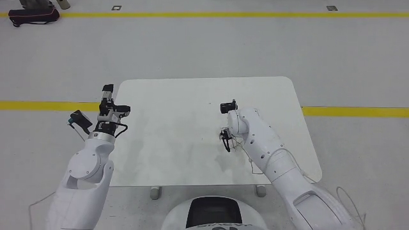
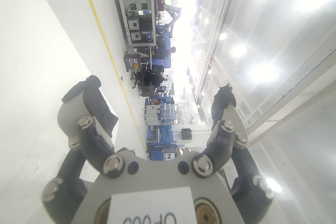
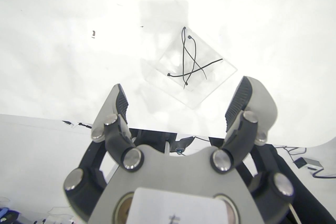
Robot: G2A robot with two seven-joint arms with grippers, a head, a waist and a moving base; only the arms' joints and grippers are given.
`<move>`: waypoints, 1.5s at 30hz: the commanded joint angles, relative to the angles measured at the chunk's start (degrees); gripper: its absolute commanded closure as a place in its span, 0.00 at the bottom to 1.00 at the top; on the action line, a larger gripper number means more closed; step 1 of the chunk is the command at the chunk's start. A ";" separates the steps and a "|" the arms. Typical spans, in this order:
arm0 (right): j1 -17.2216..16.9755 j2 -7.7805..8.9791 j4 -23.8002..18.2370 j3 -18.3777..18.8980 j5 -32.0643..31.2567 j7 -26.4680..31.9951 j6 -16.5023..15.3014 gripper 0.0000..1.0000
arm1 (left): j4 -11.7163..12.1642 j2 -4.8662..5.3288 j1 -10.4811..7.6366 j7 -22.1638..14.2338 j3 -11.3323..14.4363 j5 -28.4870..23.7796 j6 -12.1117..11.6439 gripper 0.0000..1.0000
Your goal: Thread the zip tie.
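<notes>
Gaping left gripper (image 2: 157,86): held at the left edge of the table (image 1: 192,96) in the top view and turned on its side toward the room. Its fingers (image 2: 89,104) are spread wide and nothing is held between them.
Left wrist view: a long hall is taken in, with racks of equipment (image 2: 136,17) and rows of ceiling lights (image 2: 262,72). A yellow line (image 2: 105,33) is seen running along the floor.
Table: white with rounded corners, seen whole from above. A few small dark specks (image 3: 93,34) are picked out on it in the right wrist view.
Tray (image 3: 210,86): clear and square, laid flat on the table and set corner-on to the right gripper (image 3: 181,84).
Zip ties (image 3: 195,69): several thin black ones, left loose and crossed over one another inside the tray, touched by neither gripper.
Right gripper: held over the table near its middle and pointed down toward the tray. Its ribbed pads (image 3: 237,99) are parted wide and nothing is gripped.
Floor: pale grey, crossed by two yellow stripes (image 1: 358,111) in the top view. A black bag (image 1: 32,14) is set down at the far left.
Labels: a white label (image 2: 155,206) is fixed to the left gripper's plate and a second label (image 3: 178,206) to the right one's. The print on both is cut off and cannot be made out whole.
</notes>
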 commanded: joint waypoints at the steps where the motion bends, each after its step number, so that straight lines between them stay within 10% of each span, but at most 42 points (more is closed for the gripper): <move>1: -0.05 -0.42 2.17 0.50 -3.49 -1.09 0.00 0.00 | 0.00 0.00 0.00 0.00 0.00 0.00 0.00 0.00; 18: -1.00 -1.05 1.85 0.53 -3.30 -2.43 0.00 0.00 | 0.00 0.00 0.00 0.00 0.00 0.00 0.00 0.00; 20: -1.18 -1.09 1.61 0.50 -3.26 -2.71 0.00 0.38 | 0.00 0.00 0.00 0.00 0.00 0.00 0.00 0.00; 22: -1.43 -1.11 1.17 0.63 -3.29 -2.76 0.00 0.50 | 0.00 0.00 0.00 0.00 0.00 0.00 0.00 0.00; 45: -0.65 -2.74 6.60 1.83 -5.02 -5.31 0.00 0.62 | 0.00 0.00 0.00 0.00 0.00 0.00 0.00 0.00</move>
